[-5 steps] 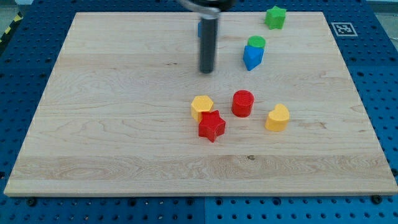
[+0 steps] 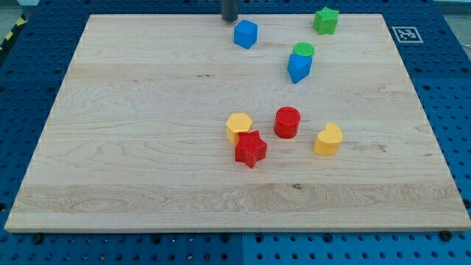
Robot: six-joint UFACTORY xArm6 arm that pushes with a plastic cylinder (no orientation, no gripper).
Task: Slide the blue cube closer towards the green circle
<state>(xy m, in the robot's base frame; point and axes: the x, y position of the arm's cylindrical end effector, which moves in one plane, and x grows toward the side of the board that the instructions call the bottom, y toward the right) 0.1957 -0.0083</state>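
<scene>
The blue cube (image 2: 246, 34) sits near the view's top, left of centre-right. The green circle (image 2: 303, 50) lies to its right and slightly lower, touching a second blue block (image 2: 299, 68) just below it. My tip (image 2: 229, 18) is at the view's top edge, just up and left of the blue cube, with a small gap between them. Only the rod's lower end shows.
A green star-like block (image 2: 326, 20) sits at the top right. A yellow block (image 2: 239, 126), red star (image 2: 250, 149), red cylinder (image 2: 287, 122) and another yellow block (image 2: 329, 139) cluster at mid-board. The wooden board (image 2: 132, 147) rests on a blue pegboard.
My tip has moved up toward the view's top, from straight below the blue cube to its upper left. The blue cube, earlier hidden behind the rod, now shows fully.
</scene>
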